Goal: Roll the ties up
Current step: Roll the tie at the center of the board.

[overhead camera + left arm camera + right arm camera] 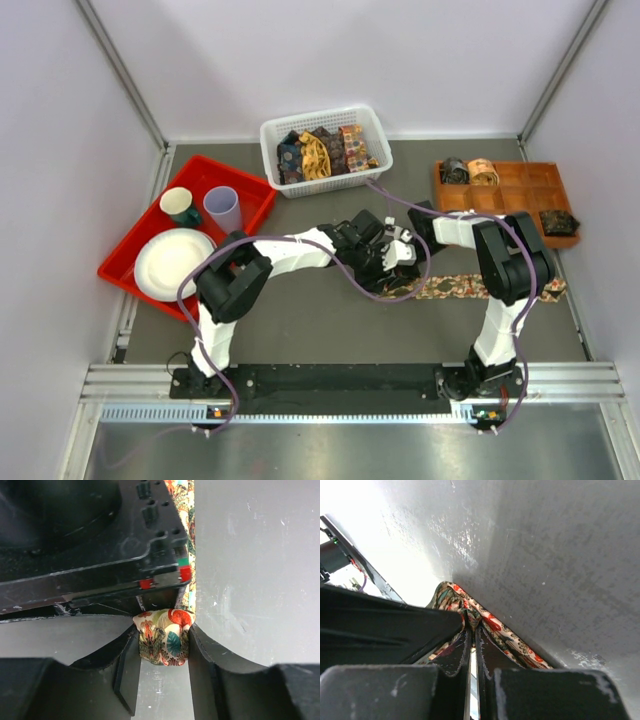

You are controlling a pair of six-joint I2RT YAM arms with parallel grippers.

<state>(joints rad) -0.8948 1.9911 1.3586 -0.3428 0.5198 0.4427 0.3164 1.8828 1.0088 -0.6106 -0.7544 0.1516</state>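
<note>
A tan tie (470, 288) with orange-red and teal motifs lies flat across the table's right half. Its left end is wound into a small coil (165, 636). In the left wrist view my left gripper (163, 652) has both fingers pressed against the sides of that coil. My right gripper (472, 625) is shut on a fold of the same tie (506, 634) just beside the coil. In the top view the two grippers meet at the table's middle, the left gripper (390, 256) just left of the right gripper (406, 240), and they hide the coil.
A white basket (290, 128) of loose ties stands at the back centre. An orange compartment tray (520, 182) at the back right holds rolled ties (470, 170). A red tray (252, 195) on the left carries a white plate (172, 262) and two cups (222, 208).
</note>
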